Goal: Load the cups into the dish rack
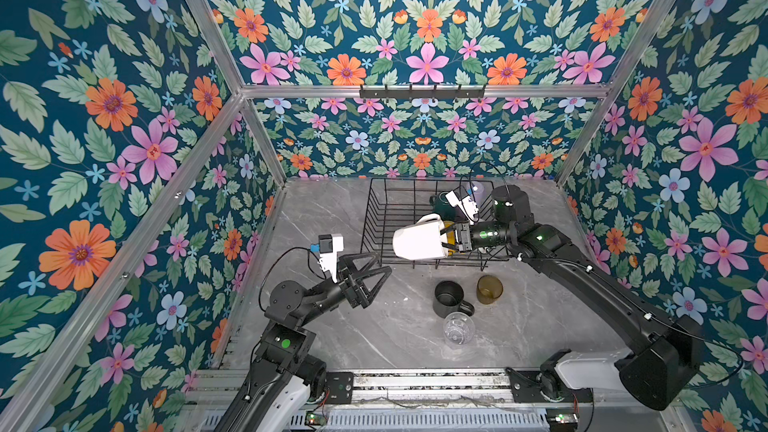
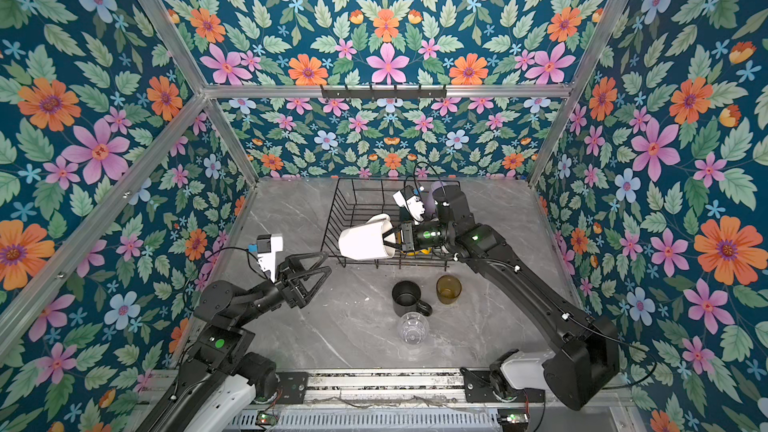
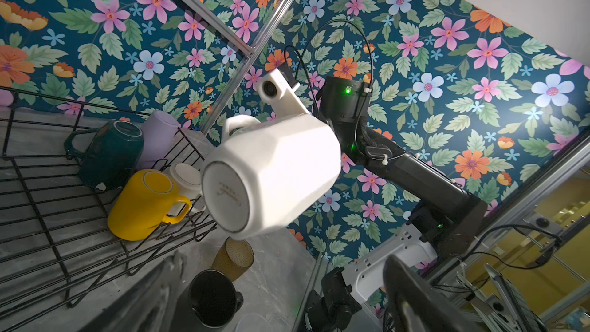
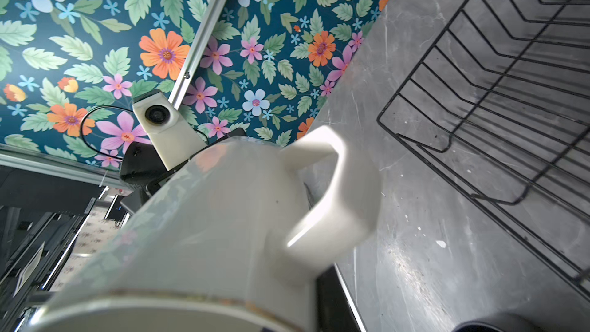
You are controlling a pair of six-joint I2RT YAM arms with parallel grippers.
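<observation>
Nearest on the grey marbled desk (image 1: 332,326) is the clear tumbler (image 1: 458,327), close to the handle of the black mug (image 1: 448,297). The black mug stands upright with its mouth open to the top views. Just beside it, a little apart, stands the olive tumbler (image 1: 489,289), translucent brown and also upright.

To their left the left end effector (image 1: 376,280) hangs over bare desk near the rack's near left corner, its jaws spread wide and holding nothing.

Farther back the right end effector (image 1: 451,239) is clamped on the rim of the cream mug (image 1: 417,238), one finger inside the mouth. The mug is in the air, turned on its side over the near part of the rack (image 1: 386,209), with its base toward the left arm and its handle uppermost. Its body is glossy and faceted (the left wrist view shows flat panels around it), with a pale unglazed base (image 3: 225,198) ringed by a dark line and bearing a faint mark.

The rack is a black wire basket with flared sides, and its left half is bare wire. Four cups crowd its right end. The yellow mug (image 3: 143,206) is tilted base-up, and the white cup (image 3: 186,180) touches it. Behind them are the green mug (image 3: 111,151), also base-up, and the lilac tumbler (image 3: 158,138) in the far corner.
</observation>
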